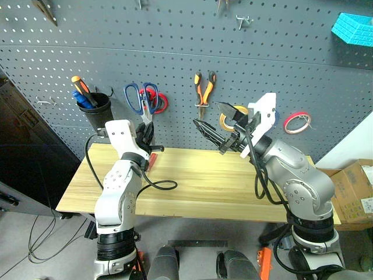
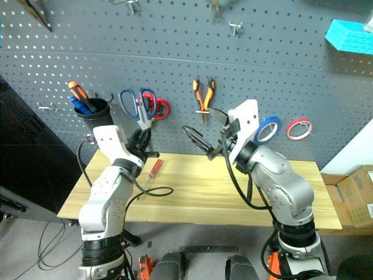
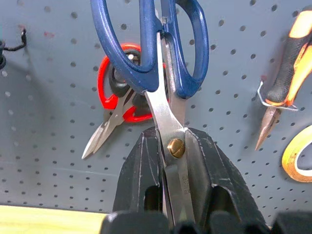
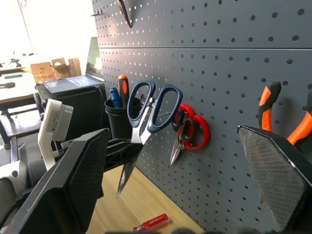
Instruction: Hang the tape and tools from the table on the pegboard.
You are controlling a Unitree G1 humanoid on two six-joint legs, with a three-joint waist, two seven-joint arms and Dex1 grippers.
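Our left gripper (image 3: 174,214) is clamping the blue-handled scissors (image 3: 161,73) by the blades, handles up against the pegboard (image 1: 175,58). Our right gripper (image 1: 224,131) is spreading wide and empty, with the pliers (image 1: 204,87) hanging just beyond it.

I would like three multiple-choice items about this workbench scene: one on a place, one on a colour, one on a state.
1. Where does the small red screwdriver lie?
A. on the table
B. in the black cup
C. on a hook

2. What colour are the handles of the scissors in the left gripper?
A. red
B. blue
C. orange

3. How is the right gripper?
A. shut on pliers
B. shut on tape
C. open, holding nothing

Answers: 1 A, it lies flat on the wood beside the left arm. 2 B, blue loops rise above the fingers clamped on the blades. 3 C, its fingers stand spread apart.
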